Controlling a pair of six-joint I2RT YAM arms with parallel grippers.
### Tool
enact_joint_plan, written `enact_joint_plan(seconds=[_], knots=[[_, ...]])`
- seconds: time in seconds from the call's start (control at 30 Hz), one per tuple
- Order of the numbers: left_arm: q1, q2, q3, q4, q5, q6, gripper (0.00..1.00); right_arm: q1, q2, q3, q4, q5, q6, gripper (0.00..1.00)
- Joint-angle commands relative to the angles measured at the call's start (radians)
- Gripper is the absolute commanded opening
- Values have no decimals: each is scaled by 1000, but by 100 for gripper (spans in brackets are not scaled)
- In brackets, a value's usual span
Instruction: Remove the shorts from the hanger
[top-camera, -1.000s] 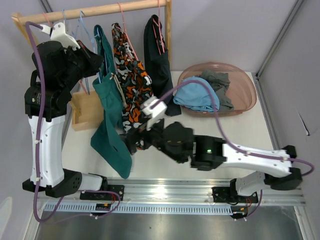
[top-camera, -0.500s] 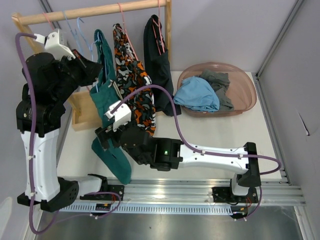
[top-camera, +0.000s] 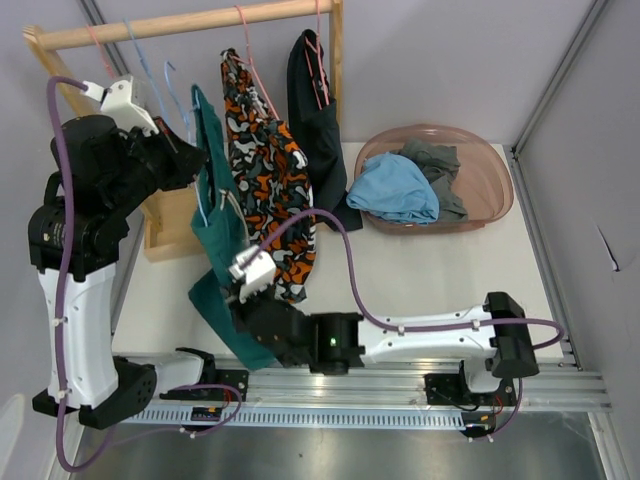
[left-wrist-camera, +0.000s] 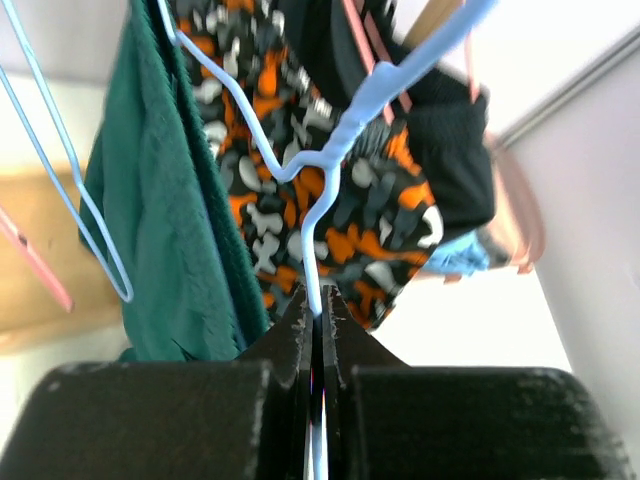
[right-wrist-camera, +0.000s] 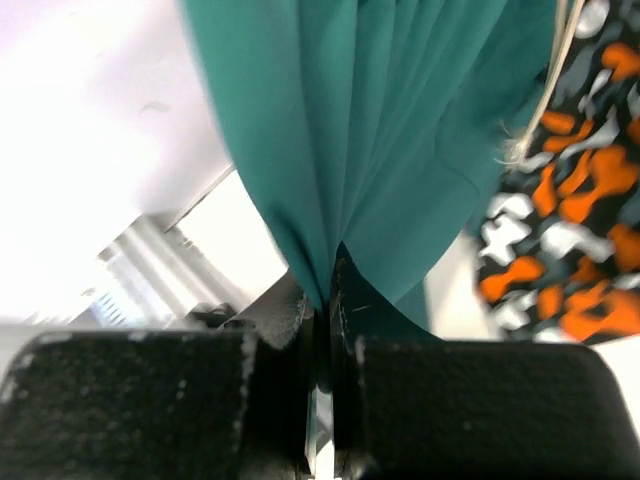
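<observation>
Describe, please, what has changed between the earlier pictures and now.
The right claw swung left and shut on the lower part of the dark teal shorts; before, it was open. The left claw stays shut on the light blue hanger. The patterned shorts and the black shorts still hang, and the basket keeps its two shorts.

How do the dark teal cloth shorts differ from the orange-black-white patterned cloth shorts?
The dark teal shorts are plain, the patterned shorts a busy print. The right gripper is shut on the teal shorts' lower edge; no gripper holds the patterned shorts. The left gripper pinches the teal shorts' light blue wire hanger, not the patterned shorts' hanger. Both hang from hangers.
</observation>
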Motion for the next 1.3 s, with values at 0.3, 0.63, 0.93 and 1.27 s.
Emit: enact_joint_plan(seconds=[0.3,0.63,0.93,1.27], knots=[[5,38,34,220,-167,130,0,296,42,-104,-112,170,266,0],[5,-73,-70,184,-68,53,0,133,84,2,-59,114,107,0],[-14,-270,-204,85,-54,-5,0,-161,3,223,-116,124,-146,0],[-15,-437,-429,101,-46,-25,0,-193,-280,237,30,158,-425,0]])
